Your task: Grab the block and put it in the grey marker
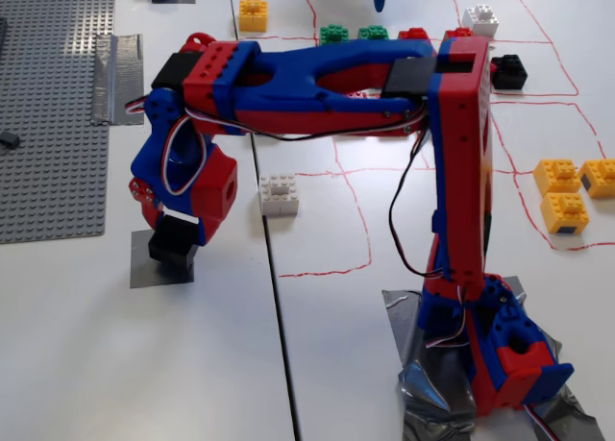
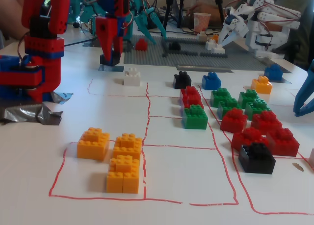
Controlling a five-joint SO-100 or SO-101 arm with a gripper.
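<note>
My red and blue gripper [image 1: 174, 249] points down at the left of a fixed view and is shut on the black block [image 1: 173, 243]. The block sits at or just above the grey marker [image 1: 144, 271], a flat grey square on the white table. In a fixed view from the side the gripper [image 2: 111, 57] stands at the far back over the marker [image 2: 117, 66]; the block there is too dark and small to make out. Whether the block touches the marker I cannot tell.
A white-grey brick [image 1: 279, 194] lies right of the gripper. Another black brick [image 1: 509, 72] and yellow bricks [image 1: 565, 196] lie in red-outlined cells. The grey baseplate [image 1: 53, 105] and a duct-tape strip [image 1: 117, 79] are at the left. The arm's base [image 1: 500, 355] is taped down.
</note>
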